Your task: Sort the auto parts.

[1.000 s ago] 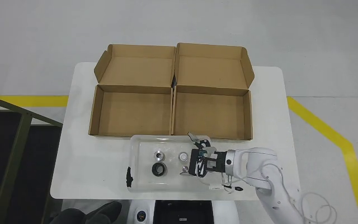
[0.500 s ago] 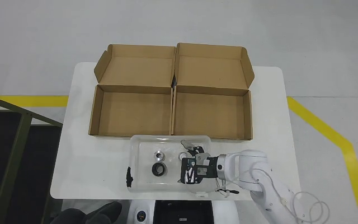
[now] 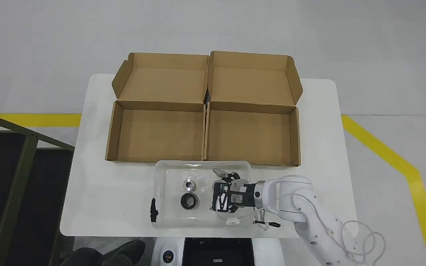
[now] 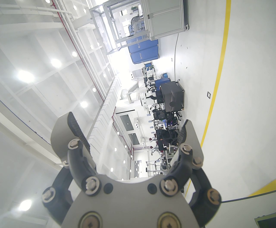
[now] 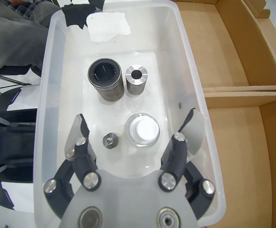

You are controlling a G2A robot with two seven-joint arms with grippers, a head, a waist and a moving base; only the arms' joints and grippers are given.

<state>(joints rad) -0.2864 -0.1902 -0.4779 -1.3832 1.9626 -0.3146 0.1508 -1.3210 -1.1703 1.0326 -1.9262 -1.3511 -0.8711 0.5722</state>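
A clear plastic bin [image 5: 194, 86] [image 3: 163, 174] at the table's front holds the parts. Inside stand a dark linear bearing [image 5: 106, 80] [image 3: 190, 201], a grey steel bushing [image 5: 135, 80] [image 3: 190, 184], a small steel nut-like piece [image 5: 110, 140] and a clear cap with a white centre [image 5: 142, 132]. My right gripper [image 5: 137, 121] [image 3: 218, 197] hangs open above the bin, its fingers on either side of the small piece and the cap, touching neither. My left gripper [image 4: 129, 127] is open and holds nothing, pointing out into the hall.
Two open cardboard boxes [image 3: 160, 133] [image 3: 251, 136] sit side by side behind the bin, lids folded back. A torn paper label [image 5: 108, 26] and black tape [image 5: 77, 15] are on the bin's end wall. The white table [image 3: 100, 193] has bare surface left of the bin.
The right arm has come down a little, bringing its open gripper closer to the cap and small piece.
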